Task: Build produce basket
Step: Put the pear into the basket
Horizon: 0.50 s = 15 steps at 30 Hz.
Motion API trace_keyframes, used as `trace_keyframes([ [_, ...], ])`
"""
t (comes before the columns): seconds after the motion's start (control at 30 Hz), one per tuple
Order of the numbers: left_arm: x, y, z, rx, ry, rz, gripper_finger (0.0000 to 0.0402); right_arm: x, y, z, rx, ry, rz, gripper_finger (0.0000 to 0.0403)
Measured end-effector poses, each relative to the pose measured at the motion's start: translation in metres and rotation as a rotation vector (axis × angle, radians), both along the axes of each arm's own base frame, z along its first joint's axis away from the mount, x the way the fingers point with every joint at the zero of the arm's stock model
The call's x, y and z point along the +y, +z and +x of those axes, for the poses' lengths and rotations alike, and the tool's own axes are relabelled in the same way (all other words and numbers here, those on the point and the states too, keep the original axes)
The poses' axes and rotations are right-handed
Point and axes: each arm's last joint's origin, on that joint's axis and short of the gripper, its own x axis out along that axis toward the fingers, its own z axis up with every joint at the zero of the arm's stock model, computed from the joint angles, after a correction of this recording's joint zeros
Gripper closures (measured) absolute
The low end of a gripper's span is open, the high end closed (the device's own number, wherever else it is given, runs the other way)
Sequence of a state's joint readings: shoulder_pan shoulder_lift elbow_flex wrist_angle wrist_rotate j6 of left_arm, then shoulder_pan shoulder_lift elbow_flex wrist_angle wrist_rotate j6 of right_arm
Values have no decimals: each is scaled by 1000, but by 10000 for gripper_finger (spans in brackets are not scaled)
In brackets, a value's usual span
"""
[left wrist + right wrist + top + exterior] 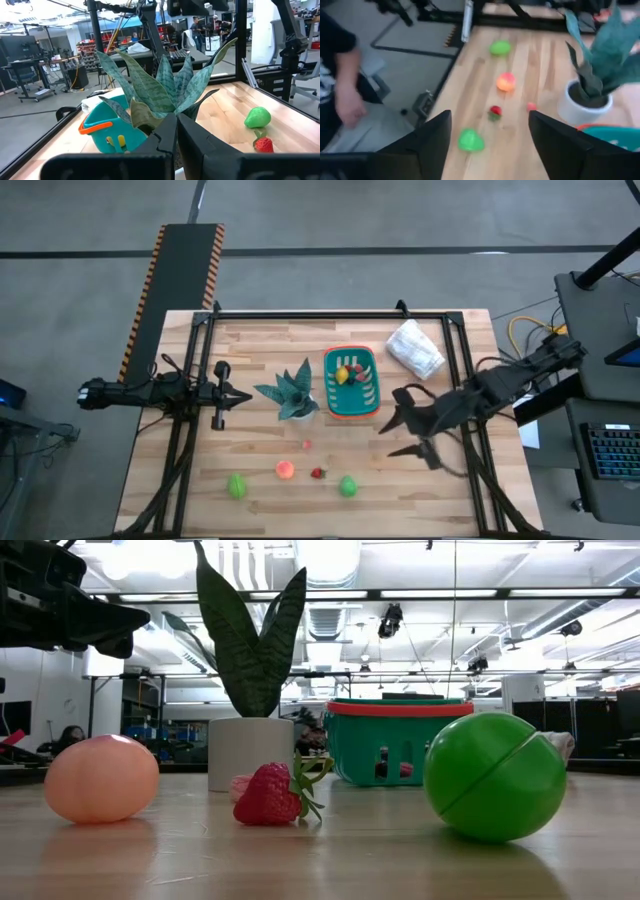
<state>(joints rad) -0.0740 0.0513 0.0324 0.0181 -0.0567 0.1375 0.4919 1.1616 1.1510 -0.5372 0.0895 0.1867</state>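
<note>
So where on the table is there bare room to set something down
Bare wood lies along the far edge of the table, behind the plant and left of the white bag. The middle is crowded: plant and basket stand close together, with loose produce strung along the near strip. The open right pincer hangs beside the basket.

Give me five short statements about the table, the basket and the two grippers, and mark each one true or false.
1. The basket already holds some produce. True.
2. The right gripper is shut on a toy fruit. False: it is open and holds nothing, hovering beside the basket.
3. The strawberry lies on the table, outside the basket. True.
4. The potted plant stands between the basket and the white bag. False: the plant is on the basket's other side, towards the left gripper.
5. The left gripper is wide open. False: it is shut, at the table's left side.
</note>
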Motion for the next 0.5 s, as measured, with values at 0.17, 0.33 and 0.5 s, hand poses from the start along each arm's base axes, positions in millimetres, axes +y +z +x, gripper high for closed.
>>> trace_keyframes([
  [0.17, 0, 0, 0, 0, 0, 0, 402, 8, -23, 16, 73, -4, -61, 91],
  [0.33, 0, 0, 0, 0, 1, 0, 402, 13, -39, 25, 131, 1, -104, 50],
  [0.5, 0, 0, 0, 0, 0, 0, 402, 14, -45, 23, 216, -30, -45, 53],
])
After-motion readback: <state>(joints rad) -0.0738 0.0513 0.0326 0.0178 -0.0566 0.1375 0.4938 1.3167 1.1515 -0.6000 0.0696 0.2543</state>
